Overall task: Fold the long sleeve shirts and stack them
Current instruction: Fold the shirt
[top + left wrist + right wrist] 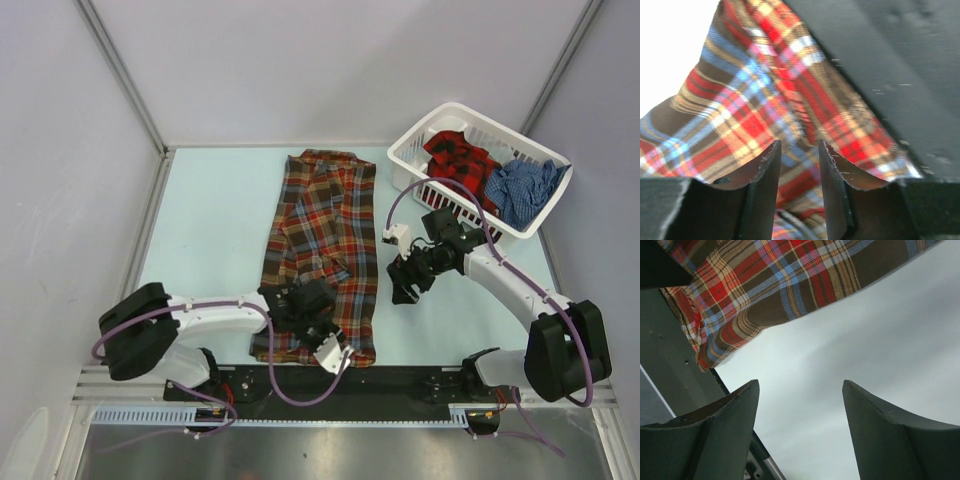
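Folding the brown shirt [325, 230]: left gripper [799, 150] at its near hem, grip unclear; right gripper [800, 390] open, empty, right of it; next needs both pinching hem

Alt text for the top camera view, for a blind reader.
A brown plaid shirt lies lengthwise on a pale table, the left claw on its near end, the right claw open beside its right edge. A white basket at far right holds a red-and-black shirt and a blue checked shirt.
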{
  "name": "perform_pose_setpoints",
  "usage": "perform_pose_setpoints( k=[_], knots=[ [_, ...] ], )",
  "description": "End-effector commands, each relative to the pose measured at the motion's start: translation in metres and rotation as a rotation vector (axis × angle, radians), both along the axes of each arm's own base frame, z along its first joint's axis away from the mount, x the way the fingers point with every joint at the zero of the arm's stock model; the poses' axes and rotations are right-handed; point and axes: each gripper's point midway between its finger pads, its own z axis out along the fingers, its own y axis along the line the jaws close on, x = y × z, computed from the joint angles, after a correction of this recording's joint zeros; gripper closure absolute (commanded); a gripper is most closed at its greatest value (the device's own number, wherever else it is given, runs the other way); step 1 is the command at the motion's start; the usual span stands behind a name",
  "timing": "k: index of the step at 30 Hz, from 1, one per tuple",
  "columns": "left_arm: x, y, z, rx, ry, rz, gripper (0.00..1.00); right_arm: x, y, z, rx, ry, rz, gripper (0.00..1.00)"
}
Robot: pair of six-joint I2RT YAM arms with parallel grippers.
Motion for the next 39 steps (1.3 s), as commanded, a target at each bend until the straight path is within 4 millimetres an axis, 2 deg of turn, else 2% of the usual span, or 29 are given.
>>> perform_pose_setpoints(
  k=[1,4,7,8,10,15,21,24,25,26,27,28,29,30,31,32,34,35,37,39],
  knots=[
    [0.017,-0.027,0.009,-0.048,-0.077,-0.038,0.61,0.009,0.011,0.018,0.065,-0.015,-0.009,0.27],
    [0.014,-0.022,0.003,-0.021,-0.071,-0.057,0.67,0.008,0.01,0.019,0.071,-0.015,-0.013,0.27],
    [0.004,-0.016,0.007,0.006,-0.047,-0.077,0.81,0.008,0.008,0.018,0.071,-0.017,-0.015,0.28],
    [-0.001,-0.014,0.008,0.017,-0.042,-0.089,0.93,0.008,0.008,0.017,0.067,-0.016,-0.017,0.28],
    [-0.01,-0.006,0.014,0.033,-0.02,-0.103,1.0,0.01,0.008,0.017,0.069,-0.011,-0.024,0.28],
    [-0.022,0.007,0.02,0.057,0.01,-0.099,1.0,0.017,0.014,0.018,0.085,0.007,-0.034,0.29],
    [-0.025,0.01,0.001,0.107,0.047,-0.065,0.98,0.022,0.028,0.019,0.134,0.037,-0.004,0.34],
    [-0.03,0.015,0.0,0.113,0.077,-0.057,0.88,0.018,0.034,0.018,0.146,0.0,0.057,0.36],
    [-0.032,0.016,0.006,0.096,0.092,-0.056,0.72,0.014,0.038,0.023,0.153,-0.041,0.097,0.35],
    [-0.027,0.016,0.023,0.041,0.091,-0.033,0.64,0.009,0.038,0.021,0.147,-0.062,0.123,0.34],
    [-0.032,0.024,0.031,0.031,0.127,-0.035,0.57,0.008,0.039,0.024,0.149,-0.13,0.181,0.33],
    [-0.023,0.032,0.037,0.021,0.14,0.004,0.48,-0.003,0.047,0.034,0.16,-0.191,0.25,0.32],
    [-0.02,0.038,0.051,-0.02,0.104,-0.023,0.44,-0.012,0.046,0.028,0.136,-0.22,0.288,0.3],
    [-0.026,0.057,0.051,0.024,0.142,-0.022,0.41,-0.019,0.051,0.029,0.127,-0.283,0.366,0.29],
    [-0.019,0.069,0.054,0.026,0.139,0.006,0.37,-0.039,0.062,0.034,0.134,-0.329,0.46,0.29],
    [-0.019,0.078,0.056,0.027,0.119,-0.027,0.35,-0.054,0.063,0.023,0.11,-0.335,0.521,0.28],
    [-0.025,0.104,0.053,0.086,0.127,-0.014,0.33,-0.078,0.072,0.019,0.111,-0.364,0.622,0.28],
    [-0.028,0.111,0.051,0.099,0.121,-0.038,0.32,-0.103,0.082,0.017,0.11,-0.386,0.726,0.27],
    [-0.036,0.128,0.042,0.149,0.126,-0.04,0.22,-0.125,0.091,0.006,0.09,-0.41,0.814,0.25],
    [-0.041,0.139,0.032,0.168,0.116,-0.045,0.2,-0.143,0.097,-0.007,0.073,-0.429,0.896,0.23]
  ],
)
